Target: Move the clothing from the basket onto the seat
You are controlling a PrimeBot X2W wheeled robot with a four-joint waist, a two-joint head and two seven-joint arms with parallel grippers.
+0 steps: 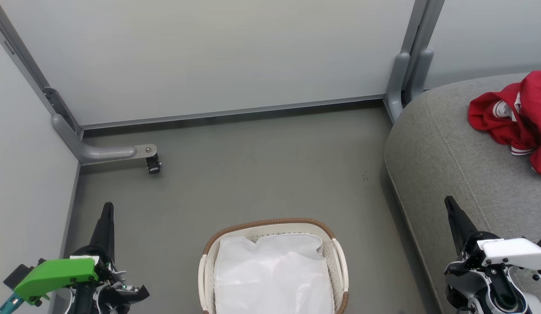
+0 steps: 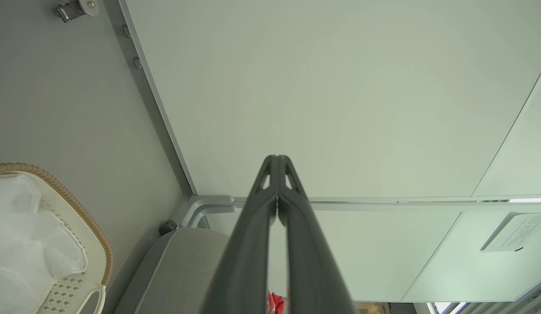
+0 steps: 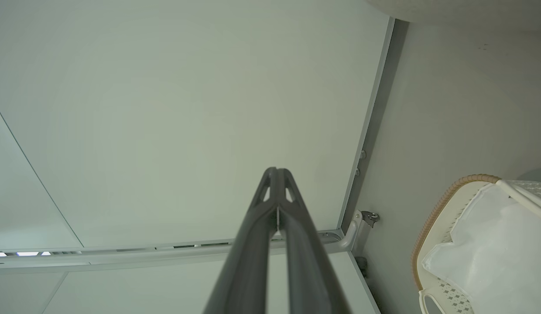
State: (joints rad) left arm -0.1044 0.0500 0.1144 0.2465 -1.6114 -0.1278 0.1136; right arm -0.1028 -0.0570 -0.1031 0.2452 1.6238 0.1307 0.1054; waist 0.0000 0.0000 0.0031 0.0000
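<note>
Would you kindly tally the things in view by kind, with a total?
basket: 1
white liner: 1
seat: 1
heap of red clothing: 1
left claw and right claw, both shut: 2
Total: 6

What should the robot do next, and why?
Probably no more grabbing, just let the arms rest. The basket holds its white liner with no red showing, the red clothing lies on the grey seat, and the left claw and right claw are both shut with nothing in them. The job looks finished.
</note>
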